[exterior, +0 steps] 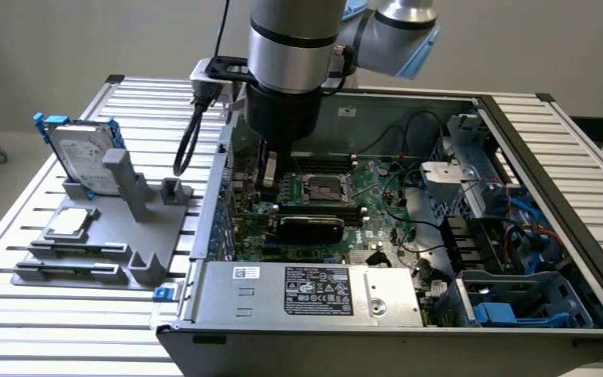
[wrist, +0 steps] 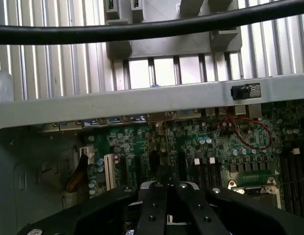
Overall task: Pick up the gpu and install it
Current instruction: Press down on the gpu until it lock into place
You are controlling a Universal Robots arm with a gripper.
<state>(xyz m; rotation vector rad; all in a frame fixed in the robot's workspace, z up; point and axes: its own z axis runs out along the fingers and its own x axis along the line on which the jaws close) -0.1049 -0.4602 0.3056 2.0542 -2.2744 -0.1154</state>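
The pincer [wrist: 166,196], fingers pressed together, hangs inside the case [exterior: 312,318] above the motherboard [wrist: 215,147]. Exterior view: gpu [exterior: 310,228] seated mid-frame; slatted table [exterior: 29,314].

Arm [exterior: 286,71] fills the case's [exterior: 511,126] rear-wall side — cables [exterior: 417,228] crowd the motherboard [exterior: 323,196].

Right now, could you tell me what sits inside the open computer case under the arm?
Inside the computer case lie the green motherboard with its processor socket, a black-shrouded gpu, cables, and a power supply at the front. The gripper hangs over the board; the arm covers the slots behind it.
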